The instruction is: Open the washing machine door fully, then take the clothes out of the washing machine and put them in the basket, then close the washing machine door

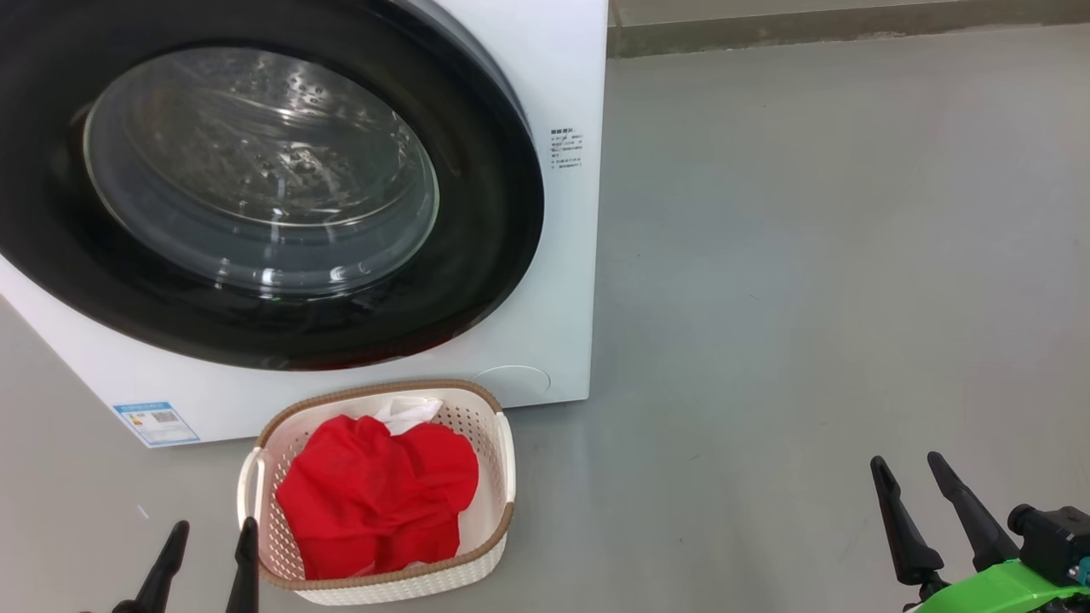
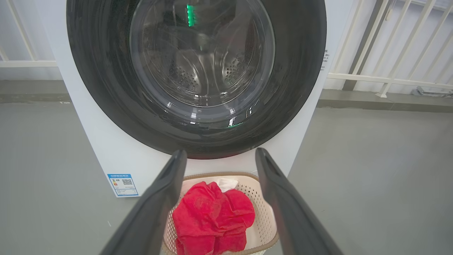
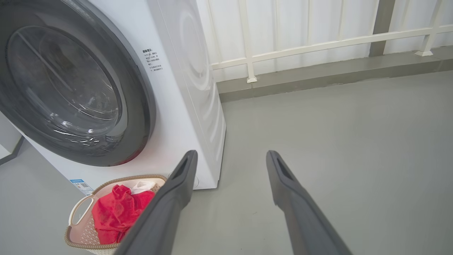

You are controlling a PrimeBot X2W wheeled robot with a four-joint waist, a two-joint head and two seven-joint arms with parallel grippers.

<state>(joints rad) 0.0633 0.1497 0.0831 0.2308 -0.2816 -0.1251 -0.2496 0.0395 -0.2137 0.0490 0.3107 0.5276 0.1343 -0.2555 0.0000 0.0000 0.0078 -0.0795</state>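
The washing machine door (image 1: 477,213) lies shut against the white washing machine (image 1: 558,77), up at 10 o'clock in the head view. At the door's 6 o'clock the basket (image 1: 481,426) stands on the grey floor (image 1: 809,255), holding the red clothes (image 1: 375,494), with a white cloth piece (image 1: 410,414) at their 12 o'clock. The left hand (image 1: 214,524) hangs at the basket's 8 o'clock, fingers apart and empty. The right hand (image 1: 906,461), also spread and empty, sits well apart at 4 o'clock.
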